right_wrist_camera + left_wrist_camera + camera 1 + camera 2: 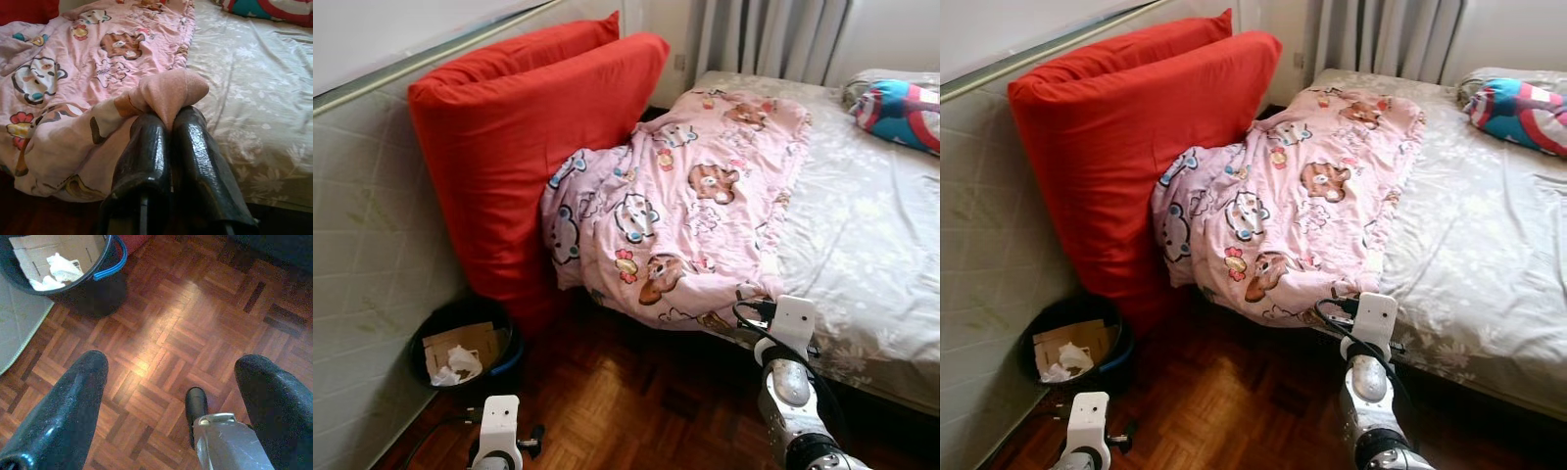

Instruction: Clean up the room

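A fold of the pink blanket (168, 93) is pinched between the closed fingers (146, 147) of the right gripper (168, 120) at the bed (871, 255) edge. The left gripper (171, 382) is held spread apart over the parquet floor (195, 308), with the black bin (73, 279) beyond it.

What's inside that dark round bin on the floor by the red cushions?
The dark round bin with a blue handle holds a flat piece of brown cardboard and crumpled white material. Anything beneath them is covered, so the bottom cannot be seen.
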`<state>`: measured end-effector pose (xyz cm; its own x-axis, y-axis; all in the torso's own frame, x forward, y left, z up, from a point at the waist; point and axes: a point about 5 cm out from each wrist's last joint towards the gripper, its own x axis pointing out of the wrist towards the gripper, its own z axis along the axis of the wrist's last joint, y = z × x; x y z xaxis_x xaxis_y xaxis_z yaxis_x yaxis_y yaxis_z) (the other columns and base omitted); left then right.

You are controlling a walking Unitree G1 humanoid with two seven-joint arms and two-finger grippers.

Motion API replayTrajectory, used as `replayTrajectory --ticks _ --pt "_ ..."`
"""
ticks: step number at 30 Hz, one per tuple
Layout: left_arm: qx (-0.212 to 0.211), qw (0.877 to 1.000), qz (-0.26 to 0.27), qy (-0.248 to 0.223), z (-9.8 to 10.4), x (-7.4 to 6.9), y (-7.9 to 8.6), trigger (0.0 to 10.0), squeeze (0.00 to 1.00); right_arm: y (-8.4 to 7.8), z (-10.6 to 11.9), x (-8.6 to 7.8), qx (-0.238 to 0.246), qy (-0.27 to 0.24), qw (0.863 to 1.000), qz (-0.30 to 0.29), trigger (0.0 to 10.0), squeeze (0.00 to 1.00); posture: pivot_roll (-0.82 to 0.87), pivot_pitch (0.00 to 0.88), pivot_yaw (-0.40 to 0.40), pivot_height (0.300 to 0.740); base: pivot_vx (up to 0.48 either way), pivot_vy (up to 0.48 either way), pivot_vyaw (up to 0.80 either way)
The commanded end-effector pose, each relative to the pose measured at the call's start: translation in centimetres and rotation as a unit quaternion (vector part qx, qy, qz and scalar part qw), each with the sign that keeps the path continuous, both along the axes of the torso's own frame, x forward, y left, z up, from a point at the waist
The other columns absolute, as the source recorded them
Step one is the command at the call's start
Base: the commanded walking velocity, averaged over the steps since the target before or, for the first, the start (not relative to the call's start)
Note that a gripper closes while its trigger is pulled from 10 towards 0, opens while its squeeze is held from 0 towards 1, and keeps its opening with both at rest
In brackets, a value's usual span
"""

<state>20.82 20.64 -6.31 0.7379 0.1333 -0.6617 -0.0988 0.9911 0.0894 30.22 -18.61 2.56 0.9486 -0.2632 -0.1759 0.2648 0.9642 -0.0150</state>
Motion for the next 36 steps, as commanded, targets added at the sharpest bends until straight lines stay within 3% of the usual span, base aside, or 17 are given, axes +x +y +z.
replayTrajectory --ticks 1,11,12,13,14,16,19,21,24,29,36 --pt "0.006 1.000 -0.008 0.008 -0.1 -0.2 0.2 10.0 0.00 -0.1 -0.5 -0.2 -0.004 0.020 1.000 -0.004 10.0 1.00 0.02 0.041 0.023 0.740 0.000 0.000 0.00" --pt "0.007 1.000 -0.012 0.007 -0.1 -0.2 0.0 10.0 0.00 0.6 -2.5 -1.2 0.013 0.101 0.995 0.020 10.0 1.00 0.02 0.040 0.022 0.740 0.000 0.000 0.00" --pt "0.007 1.000 -0.013 0.007 -0.1 -0.2 0.0 10.0 0.00 0.8 -3.2 -1.7 0.015 0.124 0.992 0.030 10.0 0.43 0.02 0.040 0.022 0.740 0.000 0.000 0.00" --pt "0.006 1.000 -0.014 0.007 -0.2 -0.2 -0.1 10.0 0.00 0.9 -3.6 -1.9 0.018 0.135 0.990 0.035 10.0 0.00 0.02 0.040 0.022 0.740 0.000 0.000 0.00" --pt "0.003 1.000 -0.014 0.010 -0.2 -0.3 -0.1 10.0 0.00 1.1 -4.6 -2.8 0.039 0.166 0.984 0.048 10.0 0.00 0.02 0.040 0.020 0.740 0.000 0.000 0.00" --pt "0.001 1.000 -0.013 0.011 -0.2 -0.3 -0.1 10.0 0.00 1.1 -5.0 -3.2 0.048 0.176 0.982 0.051 10.0 0.00 0.02 0.040 0.019 0.740 0.000 0.000 0.00" --pt "-0.028 0.999 0.007 0.024 -0.5 -0.5 -0.3 10.0 0.00 0.6 -7.4 -6.1 0.085 0.243 0.965 0.050 10.0 0.00 0.01 0.039 0.018 0.740 0.000 0.000 0.00" --pt "-0.033 0.999 0.010 0.026 -0.6 -0.6 -0.4 10.0 0.00 0.4 -7.8 -6.7 0.088 0.255 0.962 0.050 10.0 0.00 0.01 0.039 0.018 0.740 0.000 0.000 0.00" --pt "-0.043 0.998 -0.013 0.048 -0.9 -1.0 -0.8 10.0 0.00 -0.4 -9.8 -10.0 0.086 0.313 0.945 0.048 10.0 0.00 0.01 0.040 0.016 0.740 0.000 0.000 0.00" --pt "-0.040 0.997 -0.029 0.065 -1.3 -1.6 -1.3 10.0 0.00 -0.5 -11.3 -13.1 0.100 0.349 0.931 0.043 10.0 0.00 0.00 0.033 0.032 0.740 0.000 0.000 0.00" --pt "-0.039 0.996 -0.032 0.070 -1.3 -1.4 -1.2 10.0 0.00 0.2 -11.9 -14.3 0.118 0.358 0.925 0.051 10.0 0.00 -0.01 0.030 0.036 0.740 0.000 0.000 0.00"
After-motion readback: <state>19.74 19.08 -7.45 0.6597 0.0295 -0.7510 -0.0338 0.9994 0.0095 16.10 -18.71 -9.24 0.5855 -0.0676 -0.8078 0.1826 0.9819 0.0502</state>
